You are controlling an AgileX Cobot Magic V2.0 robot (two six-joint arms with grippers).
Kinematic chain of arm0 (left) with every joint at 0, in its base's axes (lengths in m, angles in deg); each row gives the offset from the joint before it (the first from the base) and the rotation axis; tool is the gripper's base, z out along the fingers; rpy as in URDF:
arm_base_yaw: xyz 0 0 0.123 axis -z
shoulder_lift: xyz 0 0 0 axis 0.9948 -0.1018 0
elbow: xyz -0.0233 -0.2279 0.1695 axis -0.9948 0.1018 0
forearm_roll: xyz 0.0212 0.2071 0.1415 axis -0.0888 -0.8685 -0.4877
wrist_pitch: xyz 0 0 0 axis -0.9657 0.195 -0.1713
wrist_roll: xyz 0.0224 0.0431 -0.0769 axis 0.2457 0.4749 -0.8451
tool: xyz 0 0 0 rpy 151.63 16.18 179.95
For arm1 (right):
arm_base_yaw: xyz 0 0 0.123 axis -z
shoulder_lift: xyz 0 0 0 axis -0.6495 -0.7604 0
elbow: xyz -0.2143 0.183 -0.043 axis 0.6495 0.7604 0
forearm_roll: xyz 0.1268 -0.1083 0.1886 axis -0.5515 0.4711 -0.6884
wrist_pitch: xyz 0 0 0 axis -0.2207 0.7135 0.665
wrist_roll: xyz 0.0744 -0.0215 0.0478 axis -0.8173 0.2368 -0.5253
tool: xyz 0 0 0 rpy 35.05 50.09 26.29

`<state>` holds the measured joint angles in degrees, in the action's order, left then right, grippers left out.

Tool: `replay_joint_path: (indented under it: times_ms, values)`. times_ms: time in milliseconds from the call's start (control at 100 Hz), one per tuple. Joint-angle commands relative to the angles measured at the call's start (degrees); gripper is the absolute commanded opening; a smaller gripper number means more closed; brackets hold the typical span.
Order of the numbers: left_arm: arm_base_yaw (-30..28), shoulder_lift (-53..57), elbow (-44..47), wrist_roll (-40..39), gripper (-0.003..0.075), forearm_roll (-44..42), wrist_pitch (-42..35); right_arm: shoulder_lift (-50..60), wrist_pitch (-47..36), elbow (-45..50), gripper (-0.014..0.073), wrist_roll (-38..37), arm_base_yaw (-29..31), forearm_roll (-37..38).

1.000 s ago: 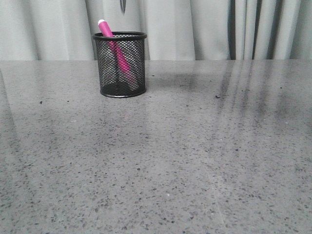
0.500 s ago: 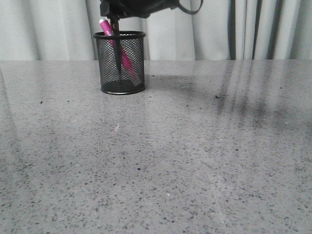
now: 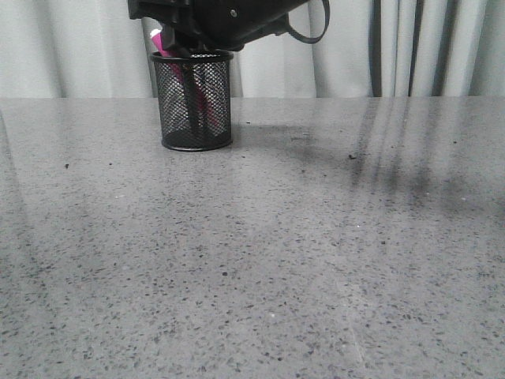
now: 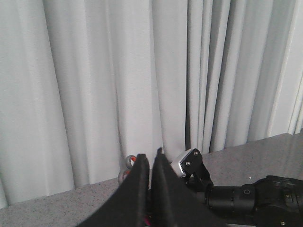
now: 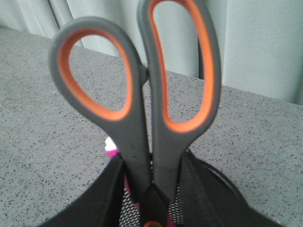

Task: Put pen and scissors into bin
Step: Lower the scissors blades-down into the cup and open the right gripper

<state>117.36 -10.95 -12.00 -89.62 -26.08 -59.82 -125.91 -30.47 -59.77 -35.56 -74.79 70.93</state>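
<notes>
Scissors [image 5: 142, 118] clamped between right pincer's [image 5: 151, 198] fingers.

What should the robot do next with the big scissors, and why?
Probably open the right gripper and let go. The scissors are pinched just below the handles, their blades already down inside the bin beside the pen, so releasing should leave them standing in it.

The bin [image 3: 193, 101] stands on the tabletop [image 3: 316, 237]. The pen [image 3: 167, 39] leans inside the bin, the scissors [image 5: 142, 104] reach down into it, and the right tool [image 3: 185, 49] is directly above it.
</notes>
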Motion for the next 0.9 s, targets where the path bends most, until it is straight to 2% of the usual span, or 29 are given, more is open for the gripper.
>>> replay_joint_path:
  times_ms: [0,60,140,440,490,540,630,770,830,890]
  values:
    - [0.49,-0.02,-1.51,-0.26,-0.0019,-0.43,-4.00,3.35,-3.85,-1.34,0.0286,0.44,-0.02,0.58]
    - [0.49,-0.02,-1.51,-0.26,-0.0019,-0.55,-4.00,3.76,-3.85,-1.34,0.0391,0.44,-0.02,0.58]
    - [0.49,-0.02,-1.51,-0.26,-0.0019,-1.24,-3.88,4.91,-3.72,-1.34,0.0456,0.44,-0.02,0.58]
    - [0.49,0.52,-1.26,-0.26,-0.0019,-2.24,0.02,15.41,-3.56,-1.34,0.0451,0.44,0.32,0.58]
    - [0.49,1.38,-0.26,-0.26,-0.0019,-2.24,0.15,17.54,-2.37,-1.34,0.0409,0.44,0.32,0.58]
    - [0.49,2.71,1.16,-0.26,-0.0019,-2.89,0.15,19.88,-0.16,-1.34,0.0292,0.44,0.10,0.58]
    - [0.49,6.28,5.44,-0.36,-0.0019,-5.27,0.15,24.86,8.44,-1.34,-0.0083,0.70,-0.37,1.37]
    - [0.38,14.41,14.75,-0.65,-0.0019,-6.26,0.53,34.61,17.00,4.17,-0.0058,2.26,-2.34,9.05]
    - [0.38,18.99,18.76,-2.05,-0.0019,-6.26,0.53,40.51,18.23,9.76,-0.0058,2.26,-3.22,12.60]
    - [0.38,23.35,23.11,-3.33,-0.0019,-6.26,0.53,46.51,19.06,16.57,-0.0058,2.26,-3.69,12.89]
